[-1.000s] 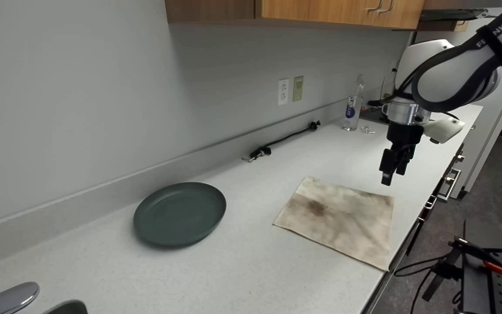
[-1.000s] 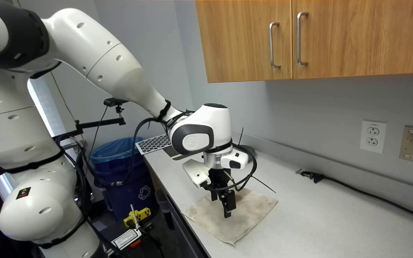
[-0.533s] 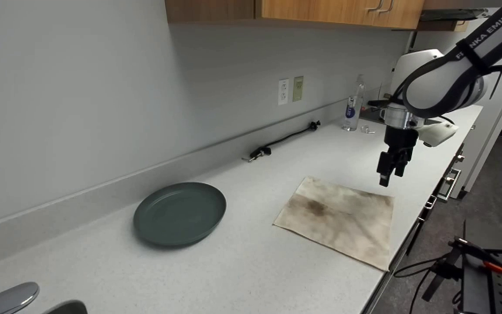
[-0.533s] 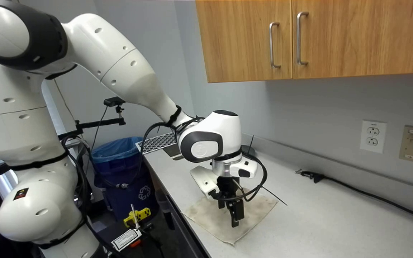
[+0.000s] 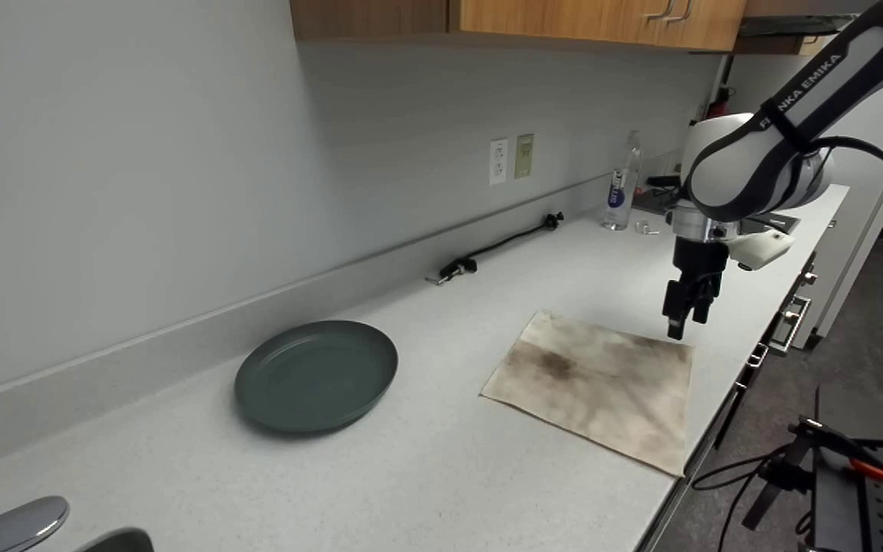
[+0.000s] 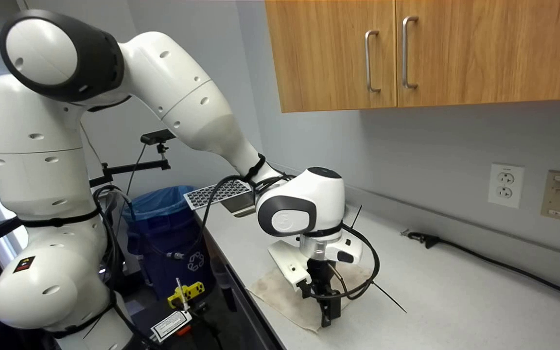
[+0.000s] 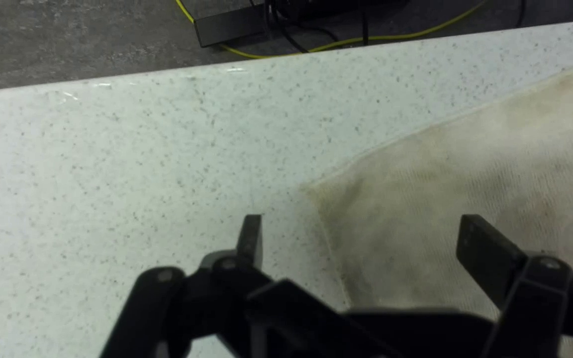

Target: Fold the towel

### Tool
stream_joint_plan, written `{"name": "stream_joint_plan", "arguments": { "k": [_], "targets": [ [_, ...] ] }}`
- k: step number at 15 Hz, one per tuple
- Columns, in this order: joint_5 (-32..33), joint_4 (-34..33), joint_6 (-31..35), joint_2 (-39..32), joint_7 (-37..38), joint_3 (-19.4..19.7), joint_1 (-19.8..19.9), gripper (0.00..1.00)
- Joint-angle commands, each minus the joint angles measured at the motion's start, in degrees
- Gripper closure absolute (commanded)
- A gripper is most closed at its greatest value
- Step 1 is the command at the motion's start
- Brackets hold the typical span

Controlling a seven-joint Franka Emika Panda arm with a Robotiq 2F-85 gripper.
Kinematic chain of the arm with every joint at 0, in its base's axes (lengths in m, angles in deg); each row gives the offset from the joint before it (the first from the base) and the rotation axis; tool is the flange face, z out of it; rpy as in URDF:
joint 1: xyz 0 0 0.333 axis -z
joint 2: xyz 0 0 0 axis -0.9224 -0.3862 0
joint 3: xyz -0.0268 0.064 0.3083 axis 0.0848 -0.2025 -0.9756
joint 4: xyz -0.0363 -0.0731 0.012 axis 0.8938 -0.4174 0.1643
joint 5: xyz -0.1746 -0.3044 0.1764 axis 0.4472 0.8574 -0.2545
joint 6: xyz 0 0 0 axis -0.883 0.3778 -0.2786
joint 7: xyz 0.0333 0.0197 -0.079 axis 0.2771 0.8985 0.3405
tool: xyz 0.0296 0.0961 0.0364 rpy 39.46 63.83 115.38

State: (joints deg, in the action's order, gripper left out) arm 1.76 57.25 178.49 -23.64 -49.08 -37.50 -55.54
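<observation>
The towel, a beige stained cloth, lies flat and spread out on the counter in an exterior view (image 5: pixel 602 383). In an exterior view the arm partly hides the towel (image 6: pixel 285 296). In the wrist view a corner of the towel (image 7: pixel 465 189) lies between the fingers, below them. My gripper (image 7: pixel 361 219) is open and empty, with one finger over bare counter and one over the cloth. In both exterior views the gripper (image 5: pixel 688 323) (image 6: pixel 327 318) points down above the counter by a towel corner. Whether a fingertip touches anything cannot be told.
A dark green plate (image 5: pixel 317 376) sits on the counter. A clamp with a black cable (image 5: pixel 480 253) lies along the wall. A clear bottle (image 5: pixel 619 192) stands farther back. The counter's edge (image 7: pixel 167 74) runs close to the towel. Wooden cabinets (image 6: pixel 426 53) hang above.
My gripper has moved lower; it has shifted slightly left in an exterior view and right in an exterior view. The towel has not moved.
</observation>
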Motion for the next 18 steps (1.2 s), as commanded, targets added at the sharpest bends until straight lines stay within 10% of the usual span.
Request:
{"name": "stream_joint_plan", "arguments": {
  "k": [1,18],
  "targets": [
    [-3.55,-2.88,-0.13,-3.39,-3.99,-1.58,2.06,0.00],
    [-6.47,-5.55,-4.27,-5.94,-7.43,-3.83,4.57,0.00]
  ]
}}
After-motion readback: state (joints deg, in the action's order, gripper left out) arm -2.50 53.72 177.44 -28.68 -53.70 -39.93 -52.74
